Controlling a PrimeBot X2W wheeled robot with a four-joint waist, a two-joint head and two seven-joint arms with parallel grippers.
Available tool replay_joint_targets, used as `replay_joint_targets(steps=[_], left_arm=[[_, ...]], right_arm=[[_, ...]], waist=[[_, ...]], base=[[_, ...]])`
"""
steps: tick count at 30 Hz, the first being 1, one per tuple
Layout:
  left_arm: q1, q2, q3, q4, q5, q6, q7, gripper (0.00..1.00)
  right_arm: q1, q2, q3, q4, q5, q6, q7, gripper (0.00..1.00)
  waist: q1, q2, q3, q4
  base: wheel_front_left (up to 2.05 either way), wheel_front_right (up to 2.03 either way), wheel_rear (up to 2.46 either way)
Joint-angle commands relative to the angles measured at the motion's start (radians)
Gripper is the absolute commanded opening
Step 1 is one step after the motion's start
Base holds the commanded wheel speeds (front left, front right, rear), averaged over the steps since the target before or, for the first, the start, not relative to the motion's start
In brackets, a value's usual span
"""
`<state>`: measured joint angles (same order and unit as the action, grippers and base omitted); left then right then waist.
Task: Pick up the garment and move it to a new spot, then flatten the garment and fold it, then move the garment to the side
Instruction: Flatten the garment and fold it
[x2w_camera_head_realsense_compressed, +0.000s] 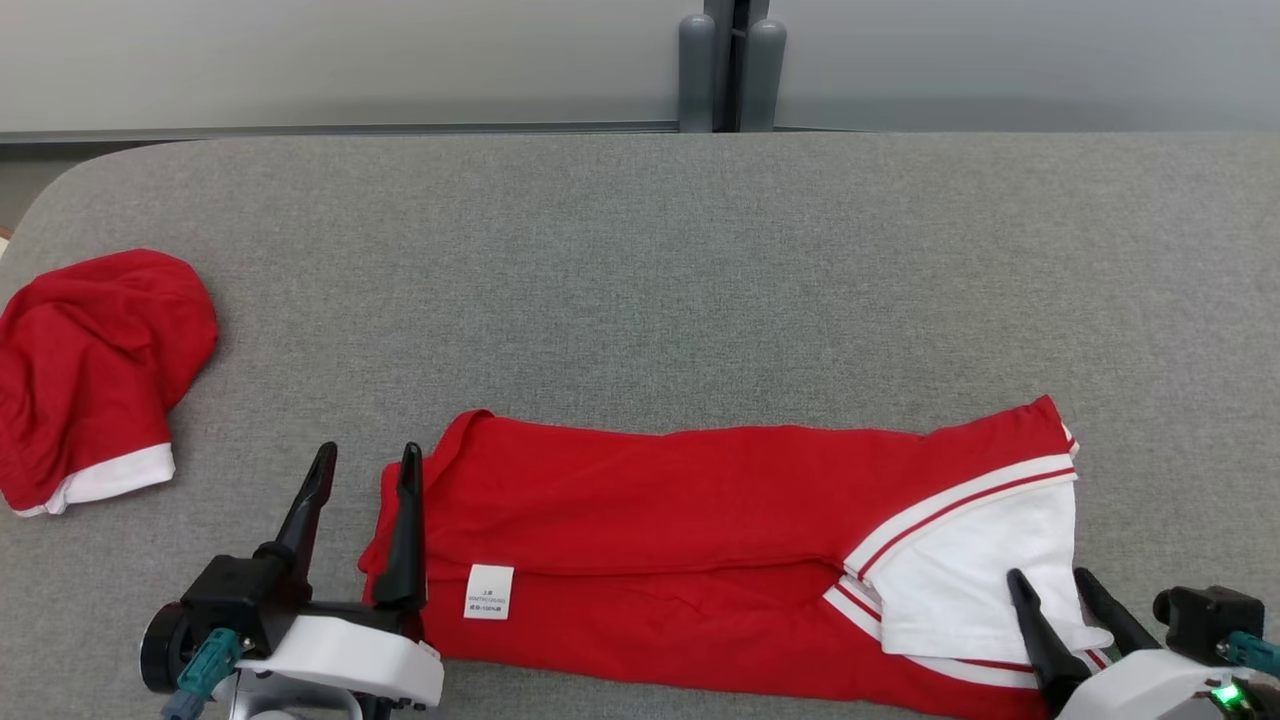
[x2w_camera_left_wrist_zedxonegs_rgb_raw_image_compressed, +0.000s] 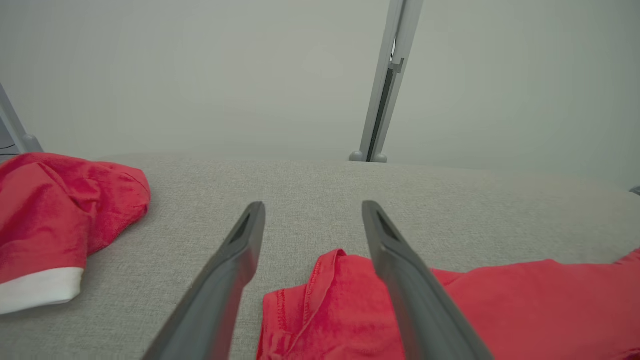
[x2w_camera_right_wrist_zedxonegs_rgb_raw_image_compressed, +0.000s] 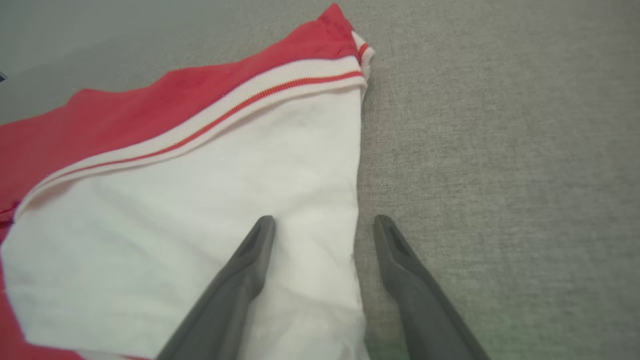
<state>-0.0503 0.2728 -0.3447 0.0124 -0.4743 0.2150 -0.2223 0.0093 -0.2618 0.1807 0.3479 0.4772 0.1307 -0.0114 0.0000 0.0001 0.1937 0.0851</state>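
Note:
A red garment (x2w_camera_head_realsense_compressed: 690, 540) with a white collar panel and a small white label lies folded lengthwise near the table's front edge. My left gripper (x2w_camera_head_realsense_compressed: 367, 458) stands open at the garment's left end, one finger over the red hem (x2w_camera_left_wrist_zedxonegs_rgb_raw_image_compressed: 320, 305) and the other over bare table. At the right end my right gripper (x2w_camera_head_realsense_compressed: 1050, 582) is open and straddles the edge of the white panel (x2w_camera_right_wrist_zedxonegs_rgb_raw_image_compressed: 200, 215), one finger above the cloth and one above the table. Neither gripper holds anything.
A second red garment (x2w_camera_head_realsense_compressed: 95, 375) with a white cuff lies bunched at the table's left edge, also in the left wrist view (x2w_camera_left_wrist_zedxonegs_rgb_raw_image_compressed: 55, 220). The grey felt table (x2w_camera_head_realsense_compressed: 640, 280) stretches bare behind the folded garment. A grey post (x2w_camera_head_realsense_compressed: 732, 65) stands behind the far edge.

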Motion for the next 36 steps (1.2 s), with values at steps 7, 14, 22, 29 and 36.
replay_joint_targets(steps=[7, 14, 22, 29, 36], left_arm=[[-0.033, -0.002, -0.003, 0.015, 0.001, -0.012, -0.013, 1.0], [-0.042, 0.001, 0.002, 0.021, -0.002, -0.012, -0.018, 1.0], [-0.036, 0.01, 0.007, 0.009, -0.007, -0.009, -0.023, 1.0], [-0.035, 0.011, 0.006, 0.004, -0.009, -0.008, -0.024, 1.0], [-0.028, 0.008, 0.0, 0.011, -0.016, -0.012, -0.026, 1.0]], right_arm=[[-0.052, 0.034, 0.12, 0.129, 0.072, 0.003, 0.098, 0.0], [-0.085, 0.0, 0.12, 0.106, 0.097, 0.001, 0.059, 0.0], [-0.057, -0.073, -0.01, 0.005, 0.016, -0.001, 0.044, 0.0], [-0.002, -0.121, -0.158, -0.076, -0.037, -0.001, 0.097, 0.0], [-0.031, -0.105, -0.115, -0.312, -0.099, -0.001, 0.176, 0.0]], waist=[[0.0, -0.0001, 0.01, 0.0], [0.0, -0.0001, 0.007, -0.016], [0.0, -0.0001, 0.004, -0.042], [0.0, -0.0001, -0.004, -0.051], [0.0, -0.0001, -0.028, -0.049]], base=[[0.0, 0.0, 0.0], [0.0, 0.0, 0.0], [0.0, 0.0, 0.0], [0.0, 0.0, 0.0], [0.0, 0.0, 0.0]])
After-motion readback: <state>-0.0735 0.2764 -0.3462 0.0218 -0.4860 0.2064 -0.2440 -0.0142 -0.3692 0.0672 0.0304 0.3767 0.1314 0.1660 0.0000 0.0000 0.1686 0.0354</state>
